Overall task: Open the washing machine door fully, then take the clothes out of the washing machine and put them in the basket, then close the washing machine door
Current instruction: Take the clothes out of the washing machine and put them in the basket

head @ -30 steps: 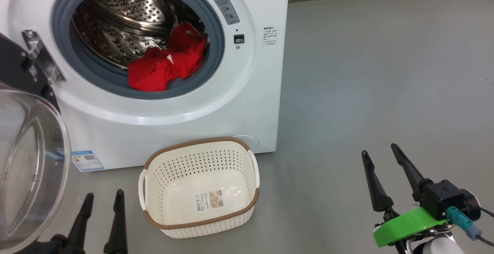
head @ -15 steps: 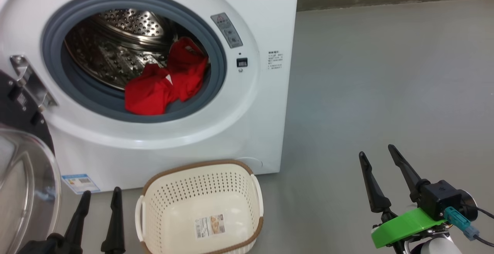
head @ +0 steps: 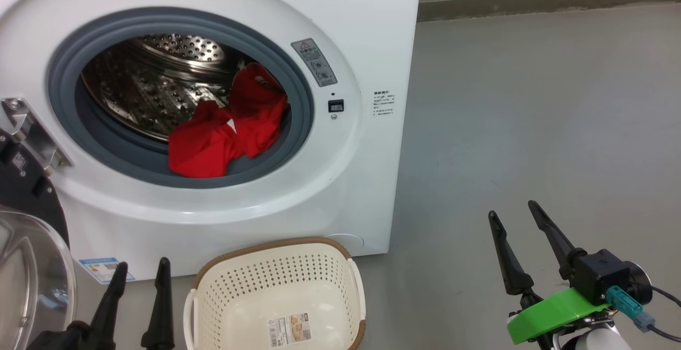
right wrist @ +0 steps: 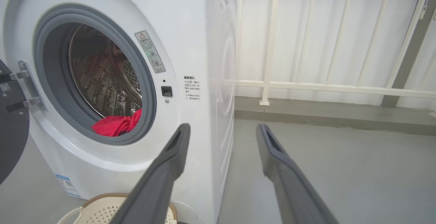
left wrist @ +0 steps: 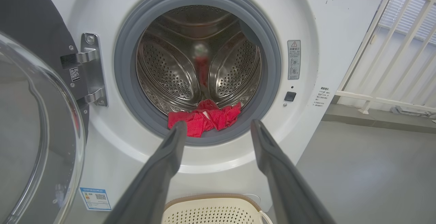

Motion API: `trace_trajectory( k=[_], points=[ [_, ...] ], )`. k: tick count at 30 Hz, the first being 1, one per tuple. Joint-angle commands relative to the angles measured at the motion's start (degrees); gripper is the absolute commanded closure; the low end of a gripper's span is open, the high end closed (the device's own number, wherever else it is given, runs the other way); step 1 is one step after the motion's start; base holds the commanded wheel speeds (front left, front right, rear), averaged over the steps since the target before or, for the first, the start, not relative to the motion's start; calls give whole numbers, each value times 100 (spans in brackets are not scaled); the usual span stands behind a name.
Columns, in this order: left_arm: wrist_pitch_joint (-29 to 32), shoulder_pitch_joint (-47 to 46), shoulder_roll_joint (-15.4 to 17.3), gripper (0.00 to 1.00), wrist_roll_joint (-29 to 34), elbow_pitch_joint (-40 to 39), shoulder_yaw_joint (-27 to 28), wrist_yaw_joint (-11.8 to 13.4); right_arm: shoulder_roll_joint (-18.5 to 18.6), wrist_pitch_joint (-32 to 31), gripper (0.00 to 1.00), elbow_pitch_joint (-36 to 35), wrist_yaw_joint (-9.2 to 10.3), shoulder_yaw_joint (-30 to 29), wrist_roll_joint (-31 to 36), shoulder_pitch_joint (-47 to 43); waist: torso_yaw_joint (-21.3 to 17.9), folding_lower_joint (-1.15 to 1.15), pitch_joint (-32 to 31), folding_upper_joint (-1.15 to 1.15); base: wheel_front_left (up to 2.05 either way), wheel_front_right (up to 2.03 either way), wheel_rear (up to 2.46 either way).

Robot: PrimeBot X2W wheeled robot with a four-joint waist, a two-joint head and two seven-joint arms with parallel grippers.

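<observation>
The white washing machine (head: 367, 31) stands with its door (head: 26, 281) swung wide open at the far left, glass bowl showing. Red clothes (head: 223, 126) lie at the front of the steel drum, against the grey rubber ring; they also appear in the left wrist view as clothes (left wrist: 204, 118) and in the right wrist view as clothes (right wrist: 117, 125). The cream basket (head: 276, 297) sits empty on the floor below the opening. My left gripper (head: 139, 273) is open beside the basket's left side. My right gripper (head: 513, 209) is open over bare floor to the right.
Grey floor (head: 532, 126) spreads to the right of the machine. A white railing (right wrist: 323, 88) runs behind, next to the machine's side. The door hinge (head: 29, 132) sticks out at the left of the opening.
I have rolled forward, so the machine and basket sit lower in the picture. Both grippers stay open and have moved forward with me.
</observation>
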State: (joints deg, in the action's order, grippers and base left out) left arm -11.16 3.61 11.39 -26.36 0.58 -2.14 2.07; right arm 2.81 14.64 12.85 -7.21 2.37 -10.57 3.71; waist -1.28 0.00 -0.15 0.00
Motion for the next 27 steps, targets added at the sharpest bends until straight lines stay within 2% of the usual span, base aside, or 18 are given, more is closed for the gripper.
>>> trace_trajectory(
  k=[1, 15, 27],
  points=[
    [-9, -146, 116, 0, 10, -161, 185, 70, 7, 36, 0, -132, -28, 123, -62, 141, -2, 0, 0, 0, 0, 0, 0],
    [19, -183, 79, 0, -53, -212, 174, 177, 7, 36, 0, -129, -28, 152, -73, 135, 55, 0, 104, 0, 0, 0, 0],
    [-10, -649, 28, 0, -115, -155, 101, 176, 7, 36, 0, -212, -28, 147, 68, 280, 152, 0, 590, 0, 0, 0, 0]
  ],
)
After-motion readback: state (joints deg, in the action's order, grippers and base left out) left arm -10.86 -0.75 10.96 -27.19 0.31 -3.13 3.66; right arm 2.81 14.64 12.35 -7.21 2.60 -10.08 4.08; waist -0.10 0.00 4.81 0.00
